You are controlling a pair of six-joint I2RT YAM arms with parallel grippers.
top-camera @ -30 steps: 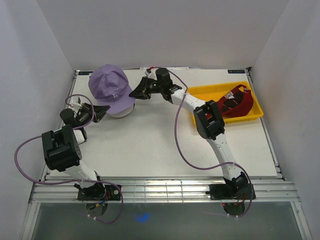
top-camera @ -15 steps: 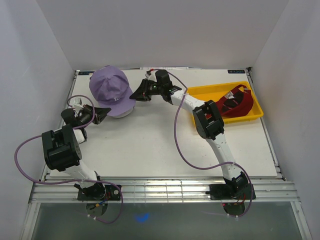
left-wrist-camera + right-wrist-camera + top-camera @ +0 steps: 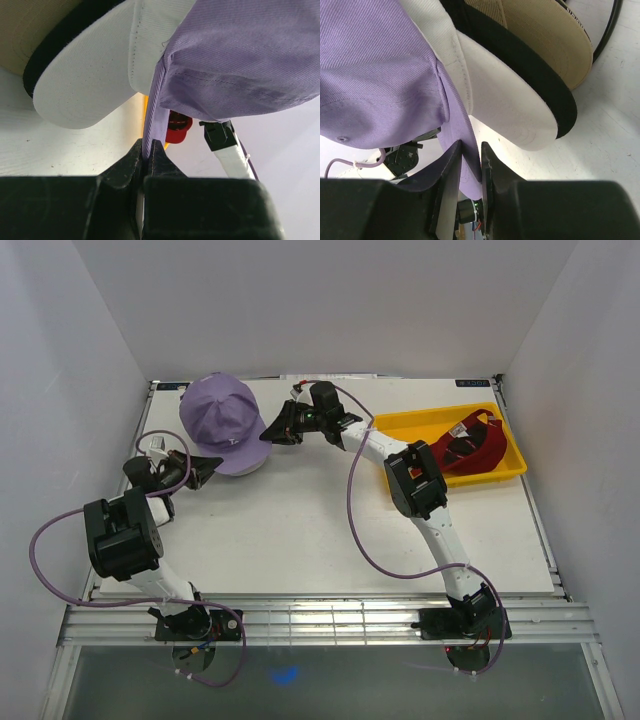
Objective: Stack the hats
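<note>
left gripper (image 3: 147,150): pinched tight on the lower rim of the purple fabric baseball cap (image 3: 220,420), at its near-left side.
right gripper (image 3: 470,150): jaws narrow, clamped on the same rim from the right.
purple cap: hangs between both arms, draped over the pile at the far left of the table (image 3: 300,530).
pile: white cap (image 3: 505,110) on top, black cap (image 3: 520,65) under it and tan cap (image 3: 545,35) lowest, brims fanned.
red cap (image 3: 470,445): alone in the yellow plastic tray (image 3: 400,425), well apart.
change: within the last second the purple cap has slid very slightly right and sunk, hiding more of the white crown.
meaning: the fourth cap looks nearly seated. Letting go seems next, and red remains.
</note>
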